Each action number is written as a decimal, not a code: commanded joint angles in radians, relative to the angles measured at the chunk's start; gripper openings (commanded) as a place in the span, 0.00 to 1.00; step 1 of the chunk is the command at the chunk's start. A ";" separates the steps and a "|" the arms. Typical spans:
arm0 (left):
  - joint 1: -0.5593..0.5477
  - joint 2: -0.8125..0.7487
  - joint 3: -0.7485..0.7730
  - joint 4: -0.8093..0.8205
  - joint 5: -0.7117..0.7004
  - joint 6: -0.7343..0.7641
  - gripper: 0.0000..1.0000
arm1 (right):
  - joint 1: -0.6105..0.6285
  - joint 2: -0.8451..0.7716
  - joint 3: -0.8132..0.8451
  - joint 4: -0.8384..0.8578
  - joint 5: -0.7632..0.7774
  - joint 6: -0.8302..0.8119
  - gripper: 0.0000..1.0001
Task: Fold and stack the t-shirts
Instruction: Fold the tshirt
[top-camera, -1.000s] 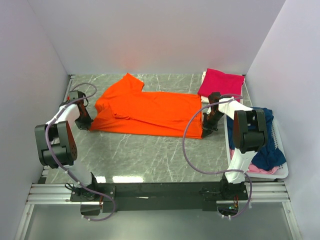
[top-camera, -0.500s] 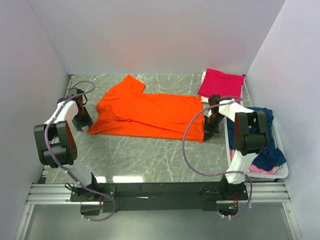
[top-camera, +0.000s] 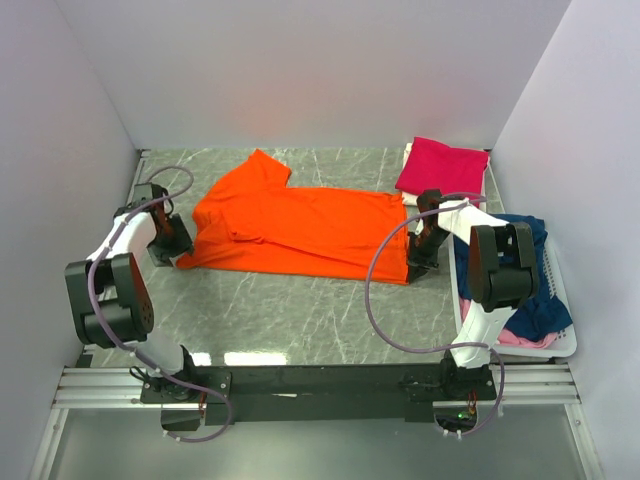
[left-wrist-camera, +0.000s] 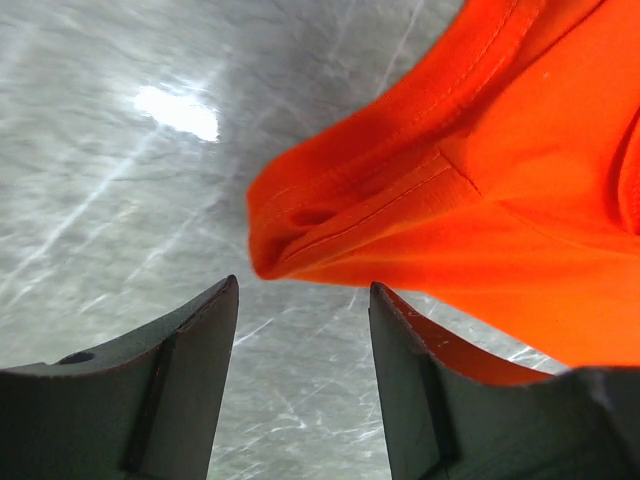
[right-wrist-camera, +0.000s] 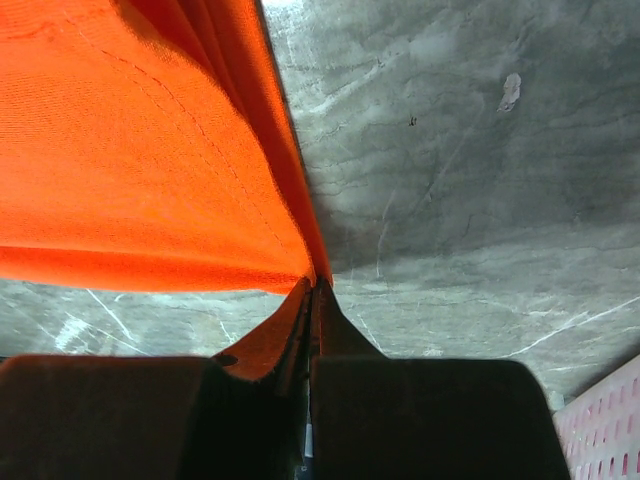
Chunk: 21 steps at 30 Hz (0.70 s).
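Note:
A bright orange t-shirt (top-camera: 300, 225) lies spread across the middle of the table with its upper part folded over. My left gripper (top-camera: 174, 242) is low at the shirt's near-left corner. In the left wrist view it (left-wrist-camera: 303, 290) is open, with bare table between the fingers and the orange corner (left-wrist-camera: 330, 215) just beyond the tips. My right gripper (top-camera: 417, 265) is at the near-right corner, shut on the orange hem (right-wrist-camera: 300, 250). A folded magenta-pink t-shirt (top-camera: 443, 165) lies at the back right.
A white basket (top-camera: 566, 300) at the right edge holds a navy blue t-shirt (top-camera: 530, 285) and a pale pink one (top-camera: 520, 338). White walls close in the table on three sides. The marbled tabletop (top-camera: 300, 310) in front of the orange shirt is bare.
My left gripper has opened and let go of the shirt's left corner, which now rests on the table. The right gripper stays shut on the hem after shifting slightly toward me.

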<state>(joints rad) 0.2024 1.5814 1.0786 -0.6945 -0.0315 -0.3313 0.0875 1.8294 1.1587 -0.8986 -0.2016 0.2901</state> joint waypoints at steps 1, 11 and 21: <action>0.000 0.026 -0.017 0.052 0.071 0.018 0.60 | 0.008 -0.056 0.004 -0.023 0.019 -0.006 0.00; 0.000 0.110 0.032 0.092 0.056 0.028 0.53 | 0.008 -0.056 -0.005 -0.020 0.016 0.000 0.00; 0.000 0.150 0.011 0.017 -0.044 -0.043 0.50 | 0.008 -0.055 -0.005 -0.025 0.025 0.001 0.00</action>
<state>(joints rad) 0.2024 1.7317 1.0756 -0.6376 -0.0231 -0.3401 0.0875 1.8275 1.1580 -0.8989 -0.2020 0.2913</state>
